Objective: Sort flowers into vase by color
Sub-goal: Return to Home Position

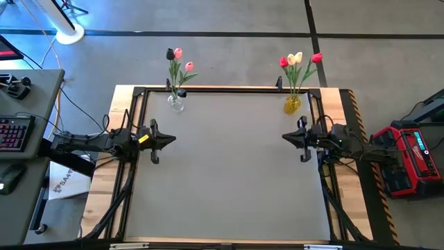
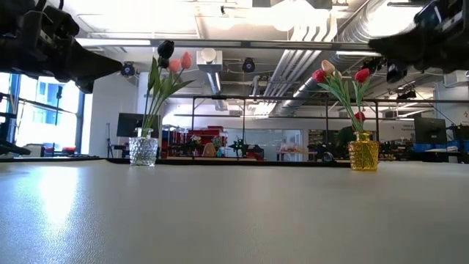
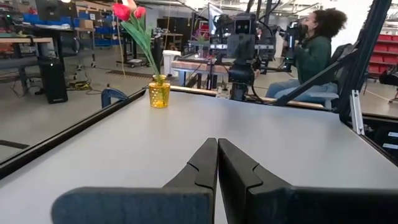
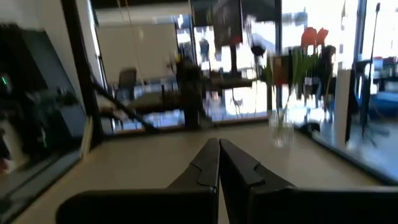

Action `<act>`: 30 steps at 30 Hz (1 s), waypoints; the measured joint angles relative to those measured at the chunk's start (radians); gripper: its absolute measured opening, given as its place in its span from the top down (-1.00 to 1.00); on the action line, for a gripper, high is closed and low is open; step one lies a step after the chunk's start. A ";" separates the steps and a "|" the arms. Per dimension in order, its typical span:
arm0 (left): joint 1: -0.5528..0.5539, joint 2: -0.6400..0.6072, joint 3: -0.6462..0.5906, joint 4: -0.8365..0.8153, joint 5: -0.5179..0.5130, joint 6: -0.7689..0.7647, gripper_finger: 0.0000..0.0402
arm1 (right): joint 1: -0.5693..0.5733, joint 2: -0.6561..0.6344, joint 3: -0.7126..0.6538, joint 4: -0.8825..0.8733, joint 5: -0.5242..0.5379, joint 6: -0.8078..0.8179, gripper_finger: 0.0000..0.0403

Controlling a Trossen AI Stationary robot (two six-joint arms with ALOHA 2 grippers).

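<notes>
Pink and near-black tulips (image 1: 178, 61) stand in the clear glass vase (image 1: 176, 103), red and cream tulips (image 1: 297, 61) in the yellow glass vase (image 1: 292, 105). The left gripper (image 1: 171, 138) and right gripper (image 1: 286, 137) hover well apart, both with fingers pressed together.

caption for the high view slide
Dark and pink tulips in clear vase, red and cream tulips in yellow vase; left gripper and right gripper apart, both shut.

The left arm (image 1: 90, 142) reaches in over the left edge of the counter (image 1: 229, 180). The left pincer (image 1: 171, 139) points toward the middle, its two fingers pressed together and holding nothing. The right arm (image 1: 364, 149) reaches in over the right edge. The right pincer (image 1: 286, 137) faces the left one, fingers pressed together too, also holding nothing.
</notes>
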 joint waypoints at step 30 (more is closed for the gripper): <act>0.000 0.000 0.001 0.000 -0.001 0.000 1.00 | 0.000 0.002 0.000 -0.218 0.001 0.175 1.00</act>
